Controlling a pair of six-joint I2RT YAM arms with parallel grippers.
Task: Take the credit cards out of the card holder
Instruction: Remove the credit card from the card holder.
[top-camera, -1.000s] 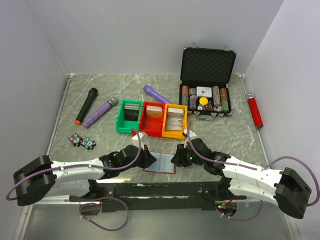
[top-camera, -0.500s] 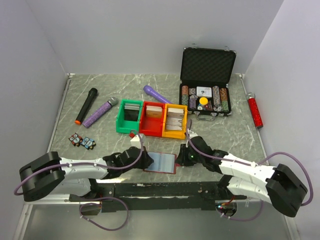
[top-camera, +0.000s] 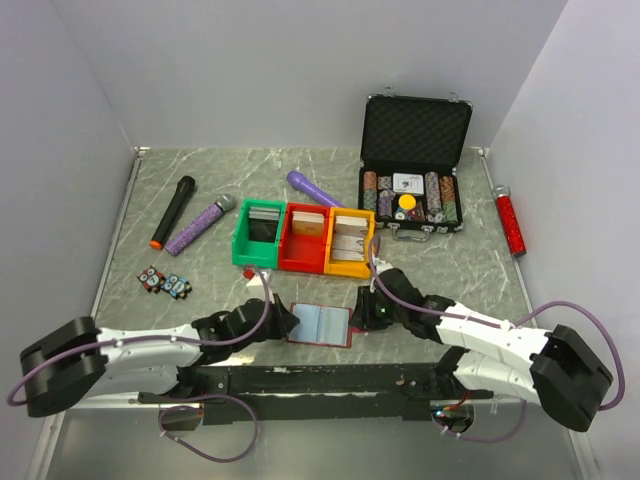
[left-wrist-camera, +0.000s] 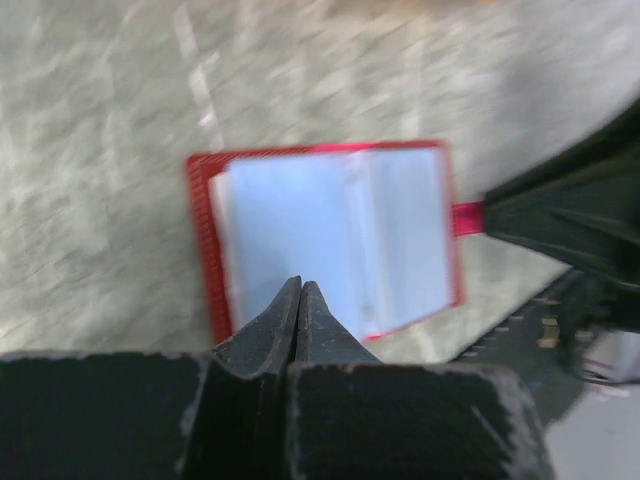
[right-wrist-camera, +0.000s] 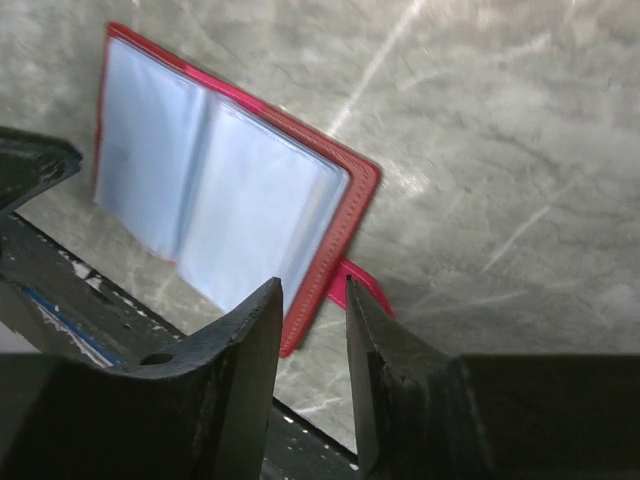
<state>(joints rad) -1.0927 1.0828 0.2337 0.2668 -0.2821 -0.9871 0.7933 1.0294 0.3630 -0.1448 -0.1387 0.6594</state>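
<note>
The card holder (top-camera: 318, 324) lies open and flat near the table's front edge, dark red with pale grey-blue sleeves facing up (left-wrist-camera: 330, 230) (right-wrist-camera: 215, 195). I cannot make out any credit cards in the sleeves. My left gripper (top-camera: 285, 320) is at the holder's left edge, its jaws pressed together with nothing between them (left-wrist-camera: 300, 285), the tips over the sleeve's near edge. My right gripper (top-camera: 358, 318) stands open (right-wrist-camera: 312, 295) astride the holder's right edge, one finger beside the little snap tab (right-wrist-camera: 362, 285).
Green (top-camera: 258, 235), red (top-camera: 303, 238) and yellow (top-camera: 350, 243) bins stand just behind the holder. An open black chip case (top-camera: 412, 190) is at the back right. Microphones (top-camera: 172, 212) (top-camera: 200, 224) (top-camera: 313, 188), a red cylinder (top-camera: 511, 222) and small items (top-camera: 165, 283) lie around. A black rail (top-camera: 330, 380) runs along the front edge.
The left gripper closed fully and drew back slightly to the left. The right gripper narrowed slightly at the holder's right edge. The holder stayed put.
</note>
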